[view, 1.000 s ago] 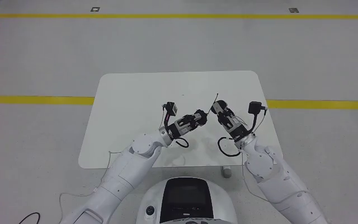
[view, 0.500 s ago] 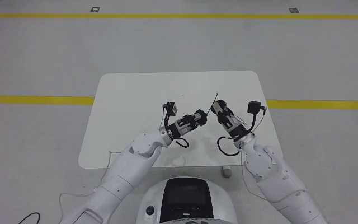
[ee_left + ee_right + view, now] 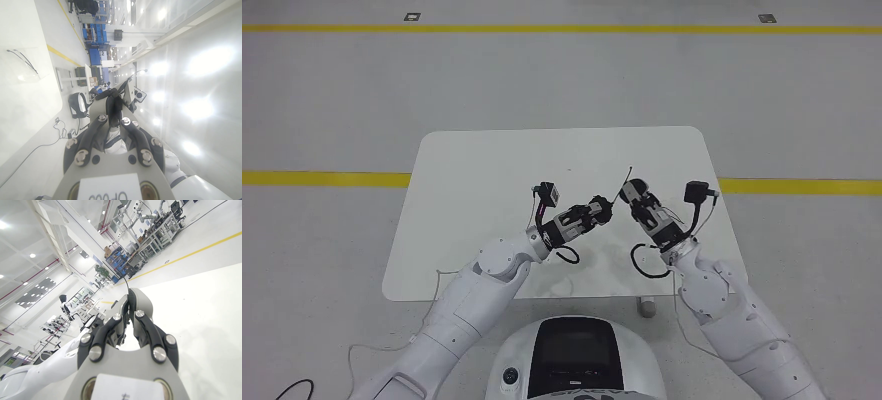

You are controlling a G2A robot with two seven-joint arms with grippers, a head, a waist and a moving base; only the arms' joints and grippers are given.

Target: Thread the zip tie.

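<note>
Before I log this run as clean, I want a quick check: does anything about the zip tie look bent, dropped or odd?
Nothing stands out. The zip tie sticks out of the shut right hand in a gentle curve, with no kink visible, above the table.

No legible txt; label [image 3: 108, 186] on left pincer [image 3: 114, 98] cut off

Right gripper [image 3: 129, 298] pinching black zip tie [image 3: 127, 285], white table [image 3: 198, 306] beneath

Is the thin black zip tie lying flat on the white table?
No, the thin black zip tie is pinched between the shut fingertips of the right gripper and sticks out past them, above the white table.
</note>
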